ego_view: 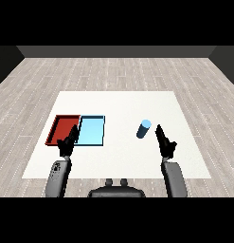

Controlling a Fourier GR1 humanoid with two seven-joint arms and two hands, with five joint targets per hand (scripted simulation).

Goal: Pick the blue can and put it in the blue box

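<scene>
The blue can (pixel 143 128) stands upright on the white table (pixel 118 109), right of centre. My right hand (pixel 165 141) is just to its right and a little nearer to me, fingers straight, not touching it. The light blue tray (pixel 91 131) lies left of centre with nothing in it. My left hand (pixel 68 142) hovers over the near edge where the two trays meet, its fingers relaxed and holding nothing.
The red tray (pixel 63 128) lies against the left side of the light blue tray. Bare table stretches between the blue tray and the can. The table's edges give way to a wooden floor all round.
</scene>
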